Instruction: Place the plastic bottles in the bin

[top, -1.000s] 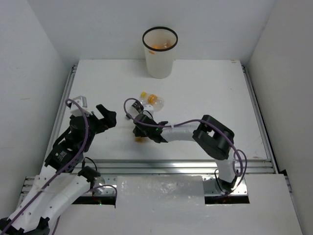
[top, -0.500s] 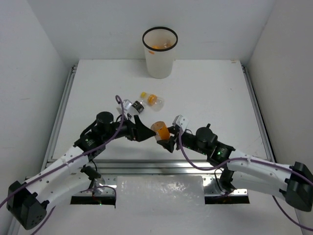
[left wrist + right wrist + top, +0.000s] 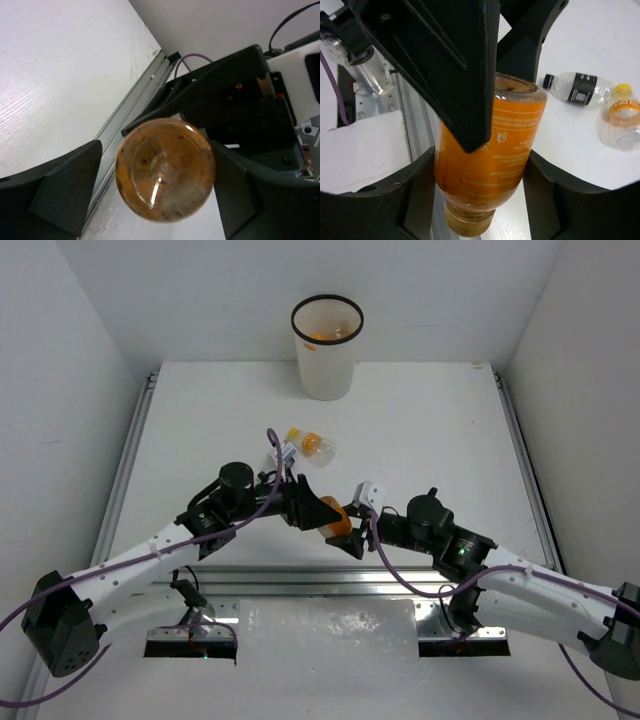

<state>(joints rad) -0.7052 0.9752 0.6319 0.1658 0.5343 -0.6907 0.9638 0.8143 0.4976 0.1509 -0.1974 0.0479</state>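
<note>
My right gripper (image 3: pixel 348 532) is shut on an orange-filled bottle (image 3: pixel 338 518) and holds it above the table's near middle. In the right wrist view the bottle (image 3: pixel 490 150) sits between both fingers (image 3: pixel 415 195), cap toward the bottom of the picture. My left gripper (image 3: pixel 316 510) is open, its jaws standing around the bottle's base (image 3: pixel 165 170), with a gap at the left finger (image 3: pixel 65 195). A clear bottle with dark label and black cap (image 3: pixel 577 87) and a yellow-capped bottle (image 3: pixel 620 117) lie on the table beyond. The white bin (image 3: pixel 327 365) stands at the far middle.
The loose bottles lie together (image 3: pixel 312 446) just behind the left gripper. Orange items show inside the bin (image 3: pixel 318 336). A metal rail (image 3: pixel 330 575) runs along the table's near edge. White walls close in the left, right and back.
The left gripper has moved right and now brackets the base of the orange bottle. The right gripper with the bottle has shifted slightly right and nearer.
</note>
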